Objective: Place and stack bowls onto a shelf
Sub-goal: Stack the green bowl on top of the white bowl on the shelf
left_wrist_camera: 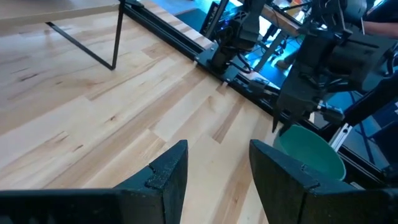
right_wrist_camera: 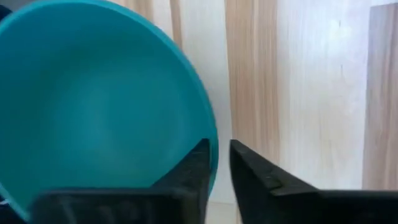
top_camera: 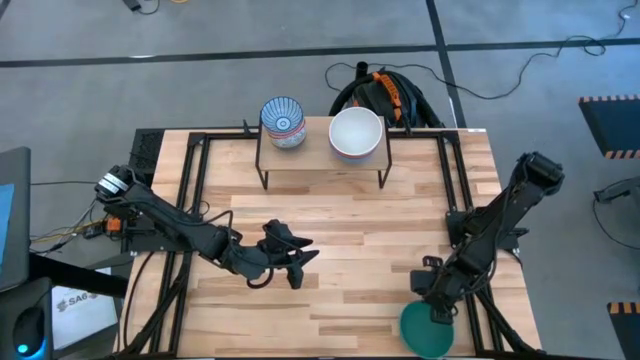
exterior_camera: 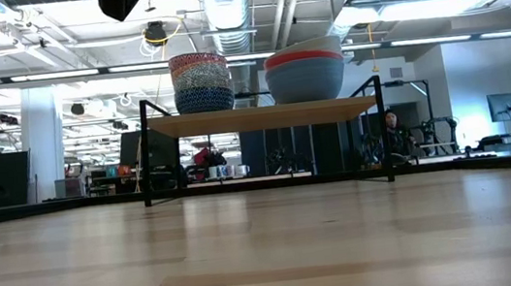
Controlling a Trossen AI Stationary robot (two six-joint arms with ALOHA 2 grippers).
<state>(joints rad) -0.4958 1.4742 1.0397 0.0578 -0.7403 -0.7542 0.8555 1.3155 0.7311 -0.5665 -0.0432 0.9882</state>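
The shelf stands at the table's far middle and bears two stacks of bowls. The left stack has the blue-and-white patterned bowl on top, the right stack the white bowl; both stacks show in the low view. The teal green bowl is at the table's near right edge and also shows in the left wrist view. My right gripper is slightly open at its rim. My left gripper is open and empty over the table's middle. My right gripper straddles the teal bowl's rim, one finger inside the bowl and one outside. It is at the rim's side toward the table's middle and comes at it slanting down from above.
Black frame rails run along the table's left and right sides. Bare wooden tabletop lies between the shelf and the grippers. A dark bag lies on the floor behind the shelf.
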